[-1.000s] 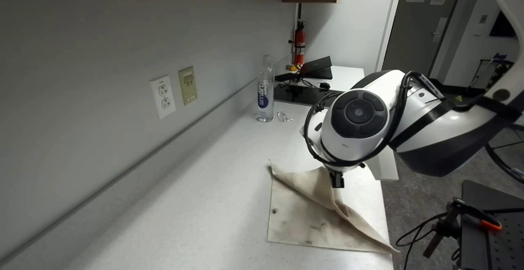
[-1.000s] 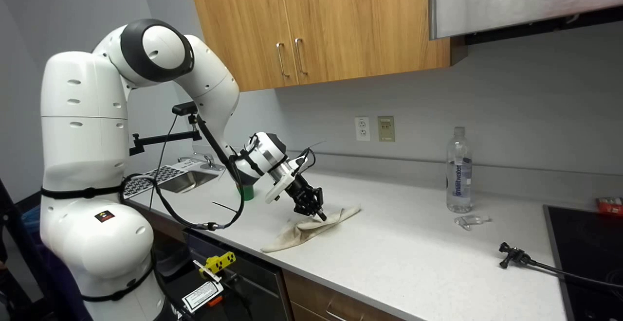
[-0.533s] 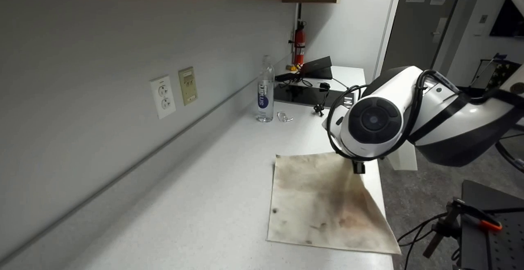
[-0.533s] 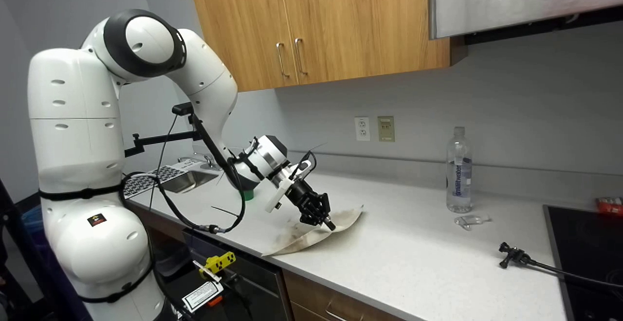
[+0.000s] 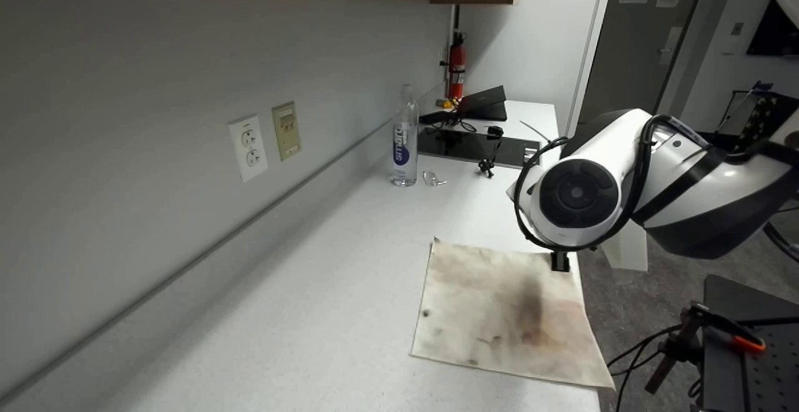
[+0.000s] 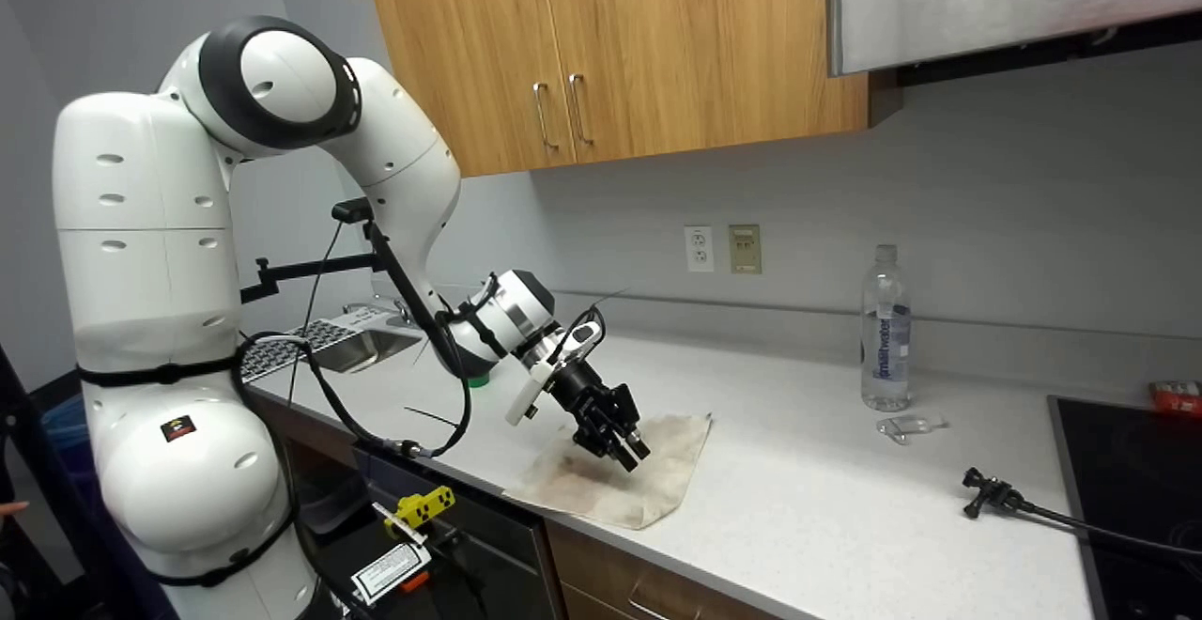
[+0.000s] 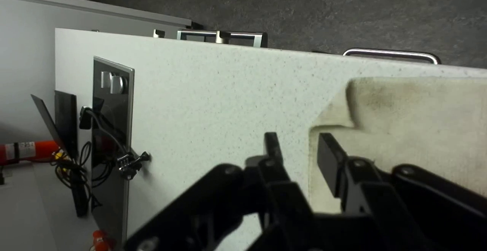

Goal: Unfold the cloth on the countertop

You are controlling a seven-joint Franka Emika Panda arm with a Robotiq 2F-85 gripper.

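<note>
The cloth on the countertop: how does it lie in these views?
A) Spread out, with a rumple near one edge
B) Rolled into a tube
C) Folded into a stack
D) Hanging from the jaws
A: an exterior view shows the cloth spread over the countertop, and the wrist view shows a rumple near one edge, with the jaws apart.

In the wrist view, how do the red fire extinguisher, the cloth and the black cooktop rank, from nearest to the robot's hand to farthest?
1. Cloth: on the right, partly hidden behind the hand.
2. Black cooktop: toward the left, past a stretch of white countertop.
3. Red fire extinguisher: at the left edge, beyond the cooktop.
</note>
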